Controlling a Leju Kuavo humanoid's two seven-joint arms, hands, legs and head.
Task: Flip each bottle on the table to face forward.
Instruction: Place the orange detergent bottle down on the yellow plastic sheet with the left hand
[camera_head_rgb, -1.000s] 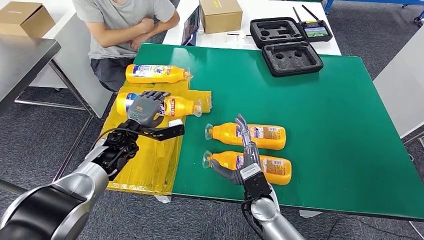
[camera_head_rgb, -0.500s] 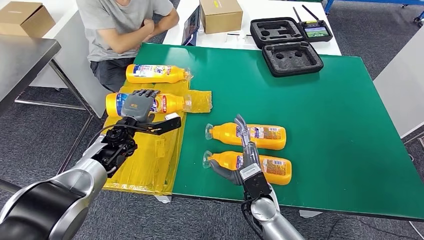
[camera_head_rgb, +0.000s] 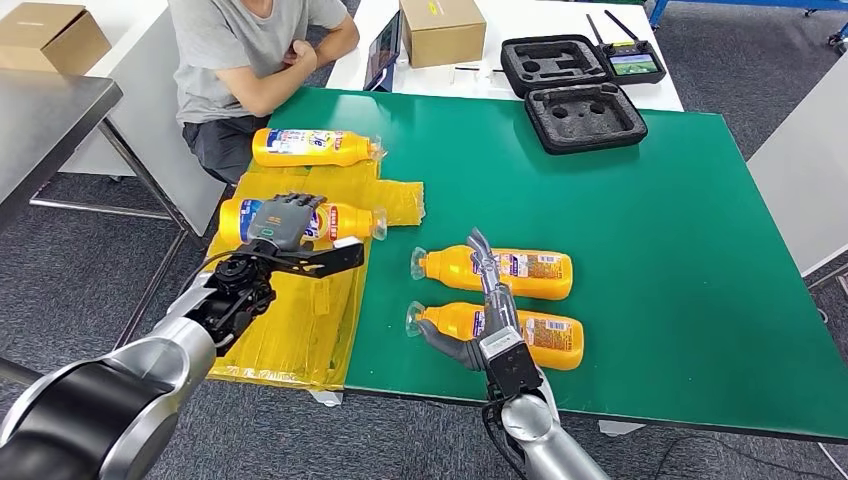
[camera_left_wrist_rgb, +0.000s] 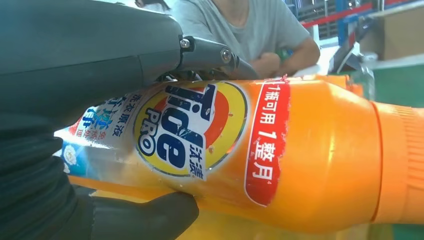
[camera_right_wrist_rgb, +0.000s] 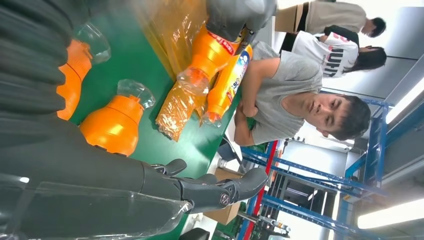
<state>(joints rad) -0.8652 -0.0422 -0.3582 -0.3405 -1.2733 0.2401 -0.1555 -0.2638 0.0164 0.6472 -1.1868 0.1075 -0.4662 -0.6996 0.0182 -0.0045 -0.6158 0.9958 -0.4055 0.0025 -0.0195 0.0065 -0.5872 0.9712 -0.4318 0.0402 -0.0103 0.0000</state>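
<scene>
The Tide Pro detergent bottle (camera_head_rgb: 300, 219) lies left of centre in the head view, above the crumpled yellow plastic sheet (camera_head_rgb: 300, 320) at the left edge of the green table (camera_head_rgb: 650, 250), with its clear cap pointing right. The left hand (camera_head_rgb: 283, 222) grasps it around the body; in the left wrist view the thumb (camera_left_wrist_rgb: 145, 220) sits under the label and the fingers wrap over the far side. Three more bottles lie on their sides: a far bottle (camera_head_rgb: 315, 147) in the upper left of the frame near a seated person (camera_head_rgb: 255, 50), and two bottles at centre, the middle bottle (camera_head_rgb: 495, 271) and the near bottle (camera_head_rgb: 500, 333), both with caps pointing left. The right hand (camera_head_rgb: 487, 310) hovers with fingers stretched well above these two, grasping nothing that I can make out. To do this step well, I judge that the left hand should keep a firm wrap on the smooth, rounded body, roll it only until the printed front faces the camera, and set it down flat so it does not roll off the slippery sheet or over the table edge just beside it. The label (camera_left_wrist_rgb: 192, 132) reads "Tide PRO" on a yellow and orange roundel, with Chinese characters beside it and a red band of white Chinese text including the numeral 1. The small print on the blue part is too blurred to read.
</scene>
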